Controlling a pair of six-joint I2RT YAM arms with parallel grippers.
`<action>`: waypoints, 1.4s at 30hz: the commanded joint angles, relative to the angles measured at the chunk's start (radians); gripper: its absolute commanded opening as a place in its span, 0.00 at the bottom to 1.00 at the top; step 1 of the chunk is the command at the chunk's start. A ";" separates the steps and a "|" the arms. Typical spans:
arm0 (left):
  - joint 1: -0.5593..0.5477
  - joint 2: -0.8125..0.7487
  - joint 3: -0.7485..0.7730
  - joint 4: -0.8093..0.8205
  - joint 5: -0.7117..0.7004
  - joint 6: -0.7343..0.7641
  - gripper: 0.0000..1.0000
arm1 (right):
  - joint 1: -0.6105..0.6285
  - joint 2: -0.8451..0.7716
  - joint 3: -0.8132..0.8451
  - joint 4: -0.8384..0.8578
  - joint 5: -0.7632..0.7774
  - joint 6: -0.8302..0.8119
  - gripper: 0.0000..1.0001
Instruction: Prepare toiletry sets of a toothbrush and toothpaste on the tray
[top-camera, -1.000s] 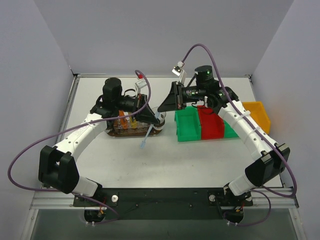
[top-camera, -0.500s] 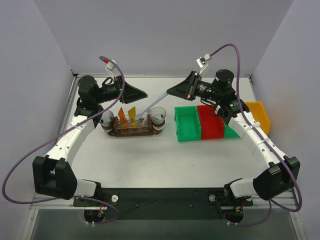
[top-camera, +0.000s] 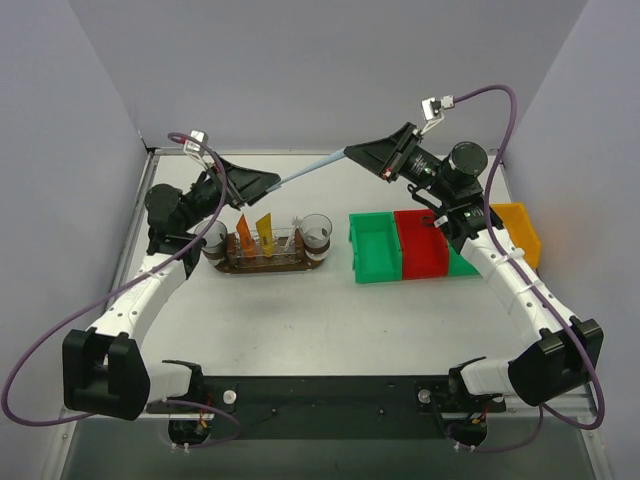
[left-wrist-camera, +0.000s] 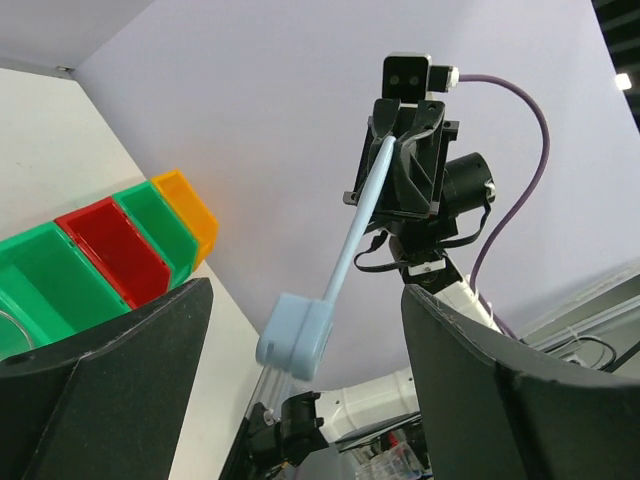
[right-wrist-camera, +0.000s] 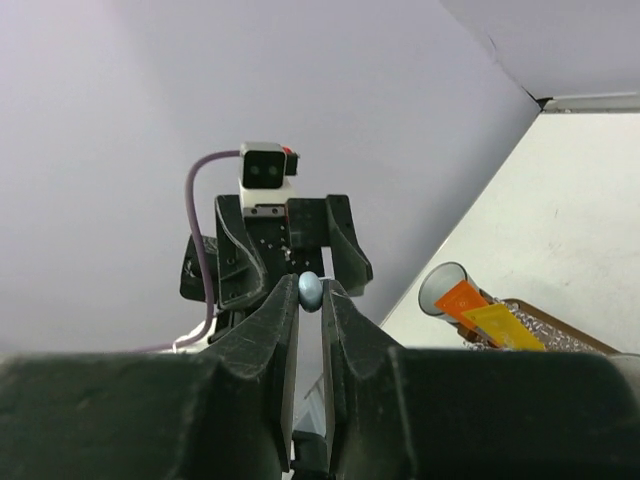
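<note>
Above the table's far side, your two arms meet in mid-air with a pale blue toothbrush (top-camera: 310, 170) stretched between them. Your right gripper (top-camera: 352, 152) is clamped on the handle end; the right wrist view shows both fingers pressed close against the rounded blue tip. Your left gripper (top-camera: 268, 183) faces it with fingers spread wide. The left wrist view shows the brush head hanging in the gap between them, with neither finger seen pressing on it. The brush slopes down from your right gripper towards your left, well clear of the table.

Below and nearer the arms' bases, the dark brown tray (top-camera: 270, 268) lies flat on the white table (top-camera: 300, 330). An orange and a yellow toothpaste tube (top-camera: 243, 240) stand upright at its middle, and a clear cup (top-camera: 213, 238) sits at its left end, with another (top-camera: 317, 230) at its right. To the tray's right, apart from it, green (top-camera: 375, 248), red (top-camera: 420, 245) and yellow (top-camera: 518, 230) bins stand in a row under your right arm.
</note>
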 joint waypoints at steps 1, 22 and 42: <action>0.006 -0.035 -0.022 0.109 -0.041 -0.082 0.87 | -0.016 -0.036 -0.001 0.166 0.027 0.042 0.00; -0.028 0.071 0.033 0.235 0.010 -0.181 0.65 | -0.019 -0.001 -0.006 0.162 0.004 0.071 0.00; -0.048 0.089 0.040 0.241 -0.002 -0.189 0.29 | -0.015 0.018 -0.016 0.147 -0.003 0.063 0.00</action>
